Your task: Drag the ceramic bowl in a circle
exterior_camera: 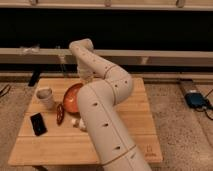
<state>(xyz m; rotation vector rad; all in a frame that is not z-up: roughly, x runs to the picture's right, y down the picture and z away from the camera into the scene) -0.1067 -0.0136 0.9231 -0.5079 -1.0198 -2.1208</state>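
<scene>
The ceramic bowl (70, 98) is wide, shallow and orange-red. It sits on the left half of the wooden table (135, 120), and my arm covers its right side. My arm rises from the bottom of the view, bends at the elbow and comes down at the bowl's far rim. The gripper (86, 78) is at that far rim, at the end of the white wrist. Whether it touches the bowl is hidden.
A pale cup (45, 97) stands just left of the bowl. A dark red-brown item (60, 113) and a black phone (37, 123) lie in front of it. A white bottle (77, 122) shows partly beside my arm. A rail and a dark wall stand behind the table.
</scene>
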